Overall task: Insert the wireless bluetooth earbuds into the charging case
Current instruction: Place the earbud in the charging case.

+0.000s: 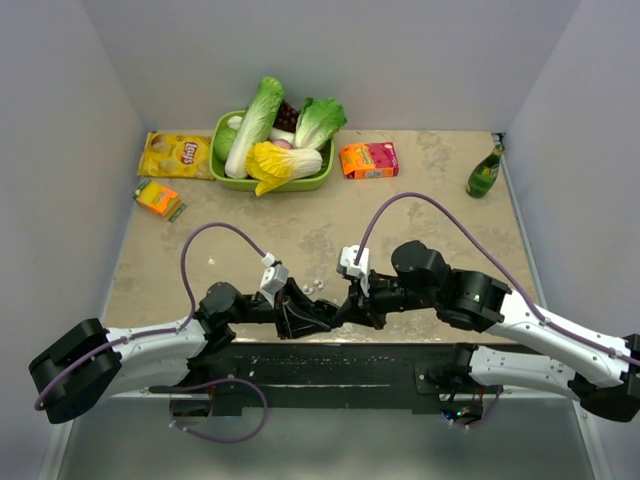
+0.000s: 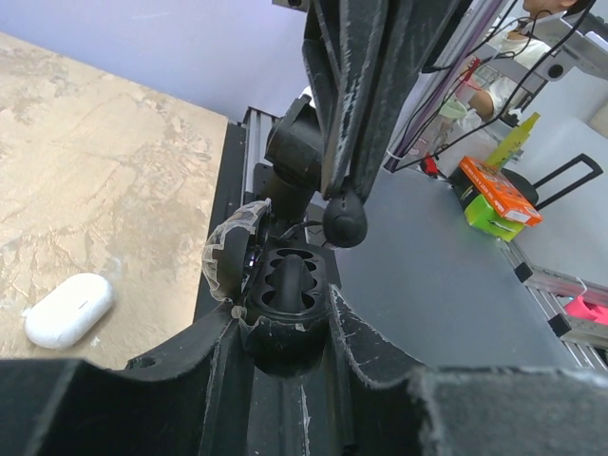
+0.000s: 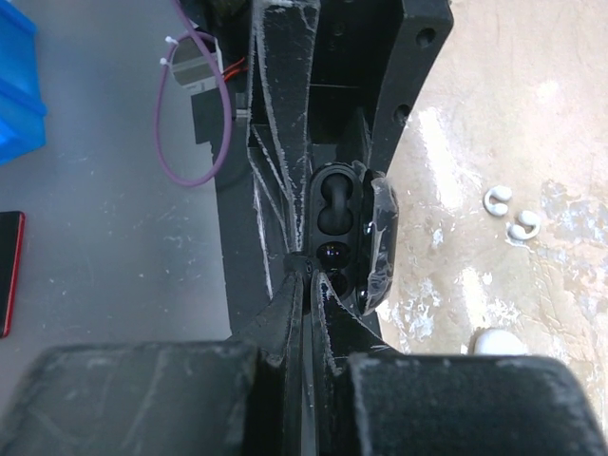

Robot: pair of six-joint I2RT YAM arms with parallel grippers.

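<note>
Nearest the bases, the left gripper [image 2: 283, 315] was clamped across a small black oval hinged charging case [image 2: 285, 280]. Its moulded wells were turned toward the other arm and its film-covered black lid [image 2: 228, 252] was swung aside, evidently so that arm could work into it. The right gripper [image 3: 306, 266] came in opposite, its fingers drawn to a narrow pinch on what looked like a small glossy black rounded bud [image 2: 344, 217], poised just off those wells.

Neither gripper was on the white pieces, which lay loose on the marbled tan table [image 2: 95, 142]. Another case [image 2: 68, 309], a smooth glossy white pebble-shaped plastic oval, sat shut just beyond the left gripper on its far side, apart from all the fingers. Farther out lay other wireless earbuds [image 3: 499, 198], two tiny glossy white plastic pieces. They lay close together, near the white case but not touching it.
</note>
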